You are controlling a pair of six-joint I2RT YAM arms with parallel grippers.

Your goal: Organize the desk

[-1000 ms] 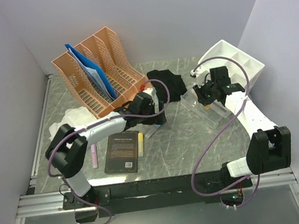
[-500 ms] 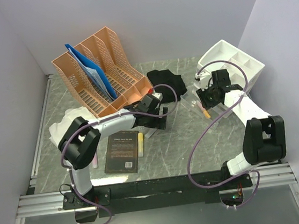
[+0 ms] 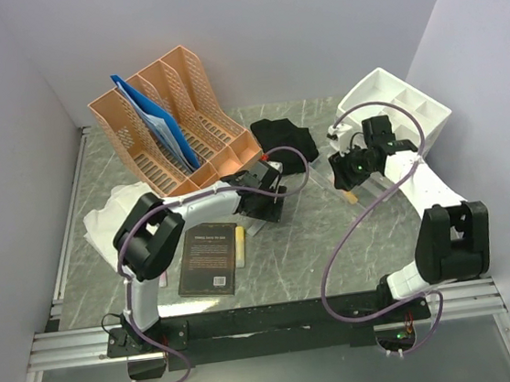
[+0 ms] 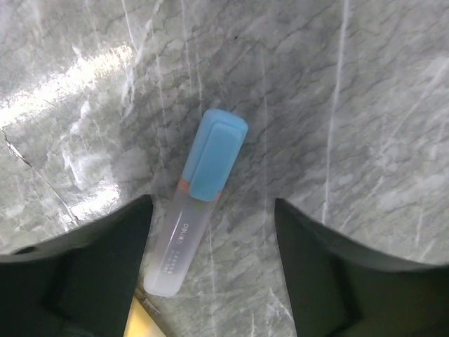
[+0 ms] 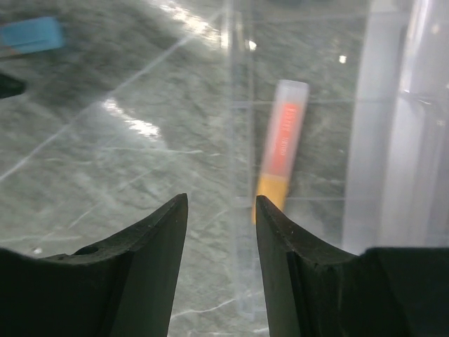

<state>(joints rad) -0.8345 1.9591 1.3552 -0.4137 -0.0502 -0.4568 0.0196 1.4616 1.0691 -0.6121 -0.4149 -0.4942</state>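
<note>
Both jaws gape empty, the left pair straddling a blue-capped highlighter [image 4: 196,203] lying lengthwise between them on the tabletop [image 4: 351,105]

Flat grey-green marble desk [image 3: 320,239], white-veined

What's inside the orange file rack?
The orange rack holds blue folders in one slot. The other slots look empty, though their walls hide parts inside.

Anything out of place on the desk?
Yes, loose clutter: a blue-capped highlighter lies flat on the desk, a black cloth sits crumpled by the file rack, and a book lies flat instead of filed. Nothing spilled or broken.
</note>
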